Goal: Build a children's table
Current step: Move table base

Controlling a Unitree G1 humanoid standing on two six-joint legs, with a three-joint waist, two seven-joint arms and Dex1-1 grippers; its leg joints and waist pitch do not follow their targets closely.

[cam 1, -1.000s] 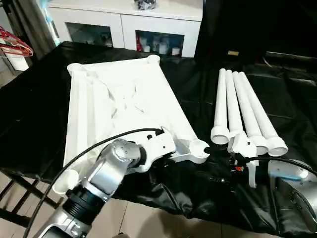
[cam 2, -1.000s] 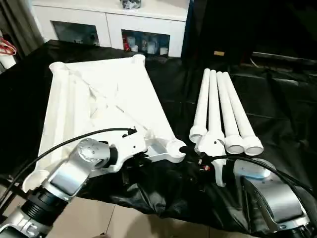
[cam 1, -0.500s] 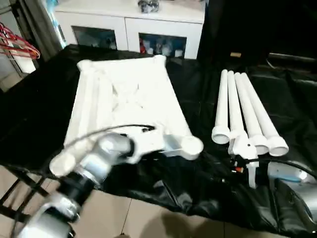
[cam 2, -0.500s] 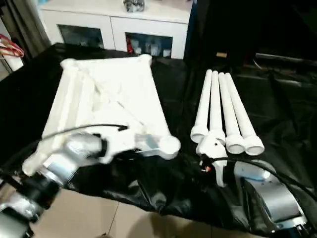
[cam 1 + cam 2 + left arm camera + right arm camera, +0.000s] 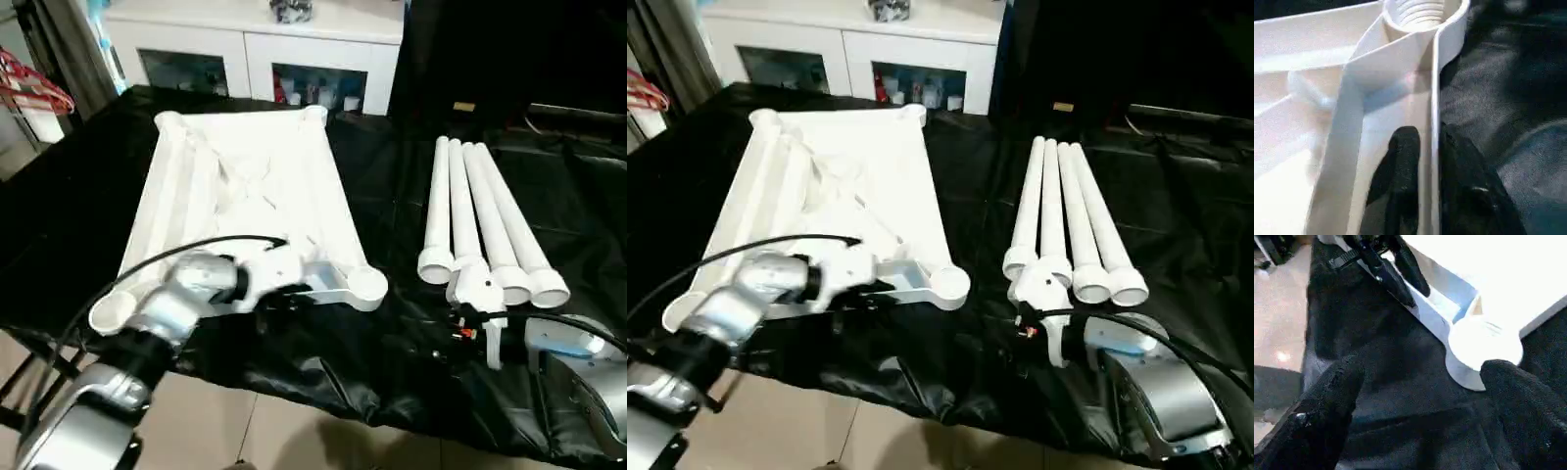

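My left pincer [image 5: 1422, 161] straddles the near rim of the white ribbed plastic tabletop [image 5: 250, 186]; my right pincer [image 5: 1415, 396] gapes empty.

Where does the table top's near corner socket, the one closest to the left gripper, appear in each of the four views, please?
Left eye view: the corner socket sits below centre, just right of the left gripper.
Right eye view: the corner socket lies near the middle.
Left wrist view: its ribbed mouth is at the top edge.
Right wrist view: it lies right of centre.
Shared landmark: the table top's near rim, straddled by the left gripper's black fingers.
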